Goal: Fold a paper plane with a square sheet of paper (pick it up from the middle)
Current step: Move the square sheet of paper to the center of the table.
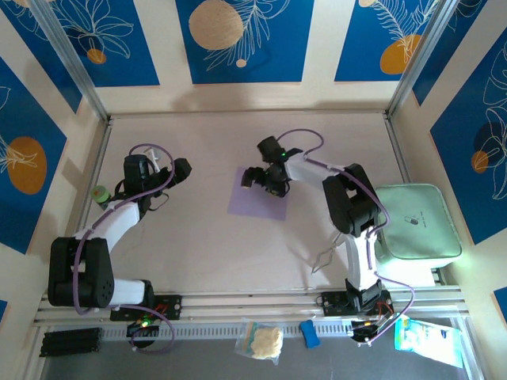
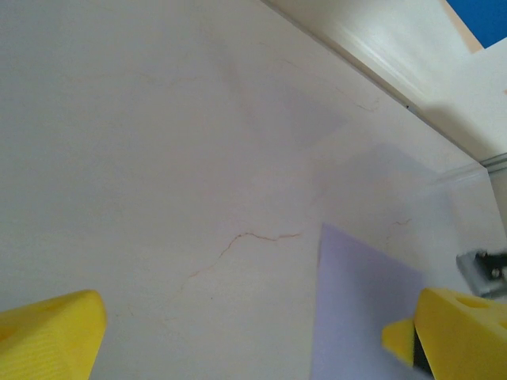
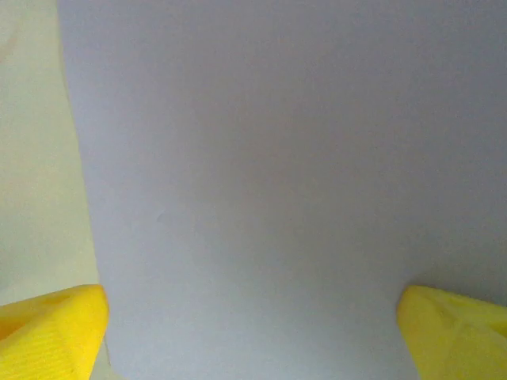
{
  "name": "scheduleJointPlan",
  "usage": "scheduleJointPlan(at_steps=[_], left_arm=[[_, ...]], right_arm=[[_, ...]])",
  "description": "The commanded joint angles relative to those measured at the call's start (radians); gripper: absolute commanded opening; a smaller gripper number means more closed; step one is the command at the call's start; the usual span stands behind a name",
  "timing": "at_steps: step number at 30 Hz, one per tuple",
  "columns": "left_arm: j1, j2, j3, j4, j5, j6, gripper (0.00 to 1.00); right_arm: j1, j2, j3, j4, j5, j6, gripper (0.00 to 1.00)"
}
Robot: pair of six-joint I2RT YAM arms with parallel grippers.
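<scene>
A mint-green tray [image 1: 416,222] rests on the desk [image 1: 206,245], well to the right of the right claw [image 1: 264,182] and nearer the arm bases. The square sheet of paper [image 1: 253,204] lies flat beneath that claw, near the middle of the desk. The claw is spread wide, with yellow fingers [image 3: 51,328] on either side above the paper; whether they touch it I cannot tell. The left claw [image 1: 181,168] is also wide and empty, with the sheet ahead to its right.
</scene>
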Motion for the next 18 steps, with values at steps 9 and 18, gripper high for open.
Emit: scheduleJointPlan(at_steps=[9, 18], left_arm=[[-0.023, 0.009, 0.044, -0.068, 0.030, -0.052, 0.99], [-0.204, 0.041, 0.205, -0.483, -0.084, -0.044, 0.99]], right_arm=[[0.158, -0.105, -0.051, -0.036, -0.072, 0.097, 0.95], [-0.020, -0.418, -0.275, 0.104, 0.029, 0.046, 0.99]])
